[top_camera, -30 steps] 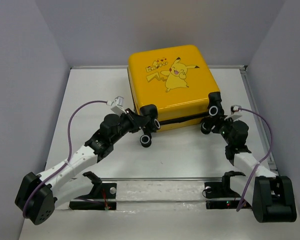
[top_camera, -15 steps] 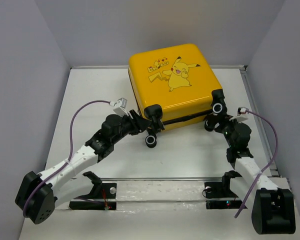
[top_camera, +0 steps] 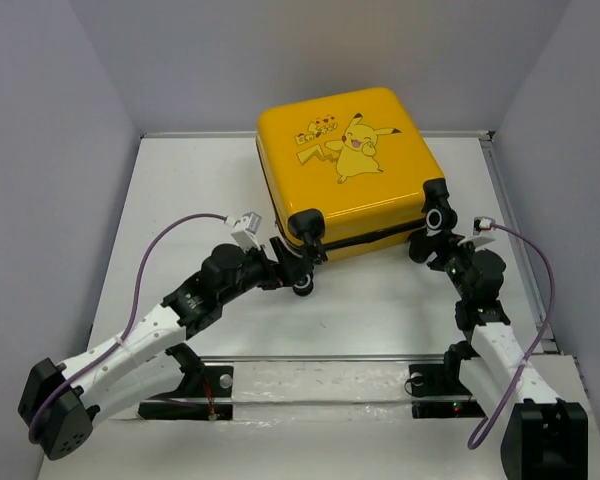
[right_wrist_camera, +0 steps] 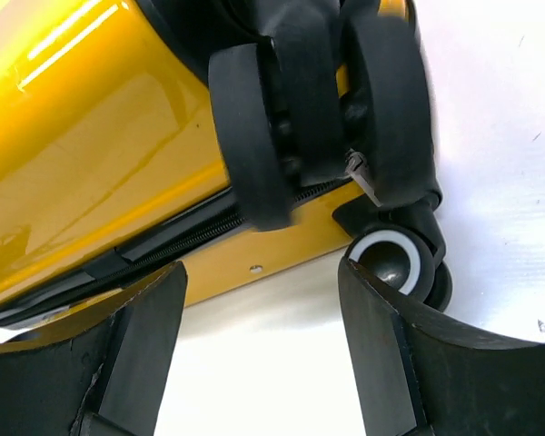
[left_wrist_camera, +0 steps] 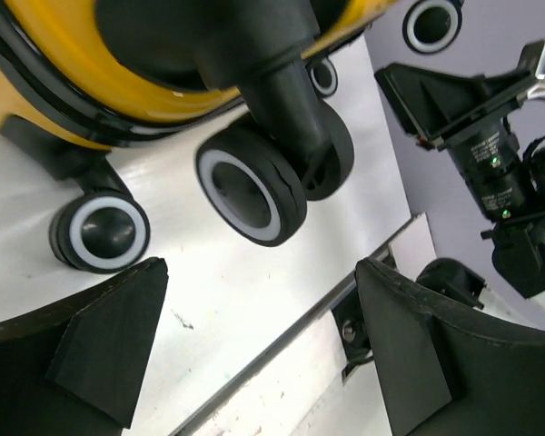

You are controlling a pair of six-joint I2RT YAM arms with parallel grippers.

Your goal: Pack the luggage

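On a white desk (top_camera: pixel 190 200), the left gripper (left_wrist_camera: pixel 259 277) is at the near left. It is spread wide and empty, just short of a black-and-white caster (left_wrist_camera: pixel 250 186). At the near right, the right gripper (right_wrist_camera: pixel 259 272) is also open and holds nothing, close under another wheeled corner. Beyond both, the yellow suitcase (top_camera: pixel 345 165) lies flat towards the back of the desk, with its cartoon print up and its wheels facing the near edge.

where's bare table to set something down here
Bare table left of the suitcase, out to the wall, and the strip in front of it between left gripper and right gripper. Crowded at its near corners, where both sit by the wheels.
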